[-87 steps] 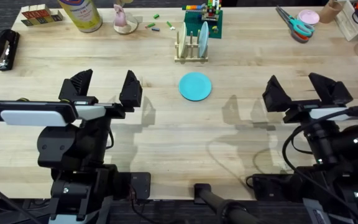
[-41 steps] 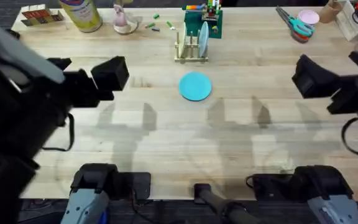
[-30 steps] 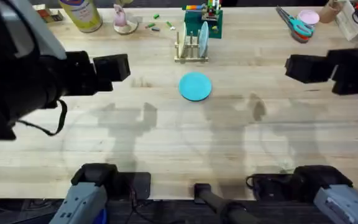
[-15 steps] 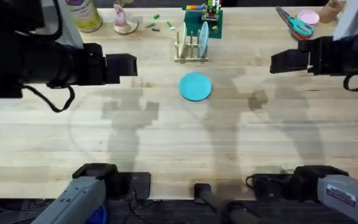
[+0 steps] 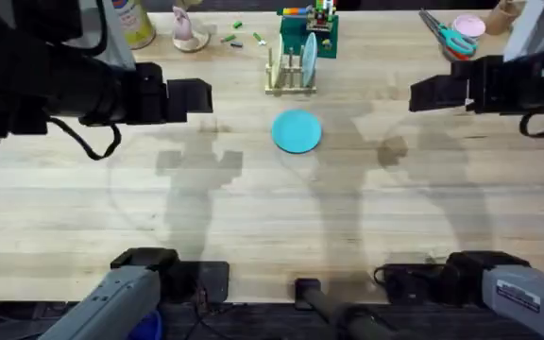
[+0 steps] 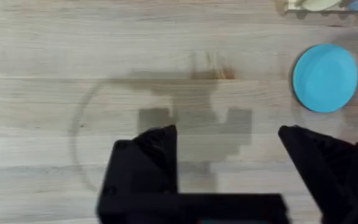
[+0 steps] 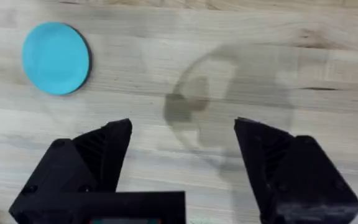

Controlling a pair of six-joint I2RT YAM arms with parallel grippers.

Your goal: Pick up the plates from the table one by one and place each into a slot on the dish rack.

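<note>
Overhead, we see one sky-blue plate (image 5: 297,130) lying flat on the pale surface (image 5: 253,227), near the middle and just in front of the dish rack (image 5: 289,68). The rack already carries at least one blue plate (image 5: 309,57) standing upright in a slot; a paler disc seems to stand beside it, though we cannot tell what it is. The left claw (image 5: 188,97) hangs well to the left of the flat plate and the right claw (image 5: 439,93) well to its right, both raised and clear of it. From this angle we cannot judge how wide either one gapes.

In the left wrist view, the left claw (image 6: 229,162) has its black fingers spread wide with nothing between them; only bare wood and its own shadow lie below. The plate (image 6: 325,78) sits off to one side, apart from the fingers, with the foot of the rack (image 6: 319,6) just beyond it.

In the right wrist view, the right claw (image 7: 184,158) is likewise spread wide and empty, and the plate (image 7: 56,58) lies off to the side of its fingers.

We judge the step in hand to be the approach to the remaining plate, with no grasp begun. The next move calls for one claw to centre over the disc, come down, catch its thin rim, then turn it upright for a free slot.
</note>
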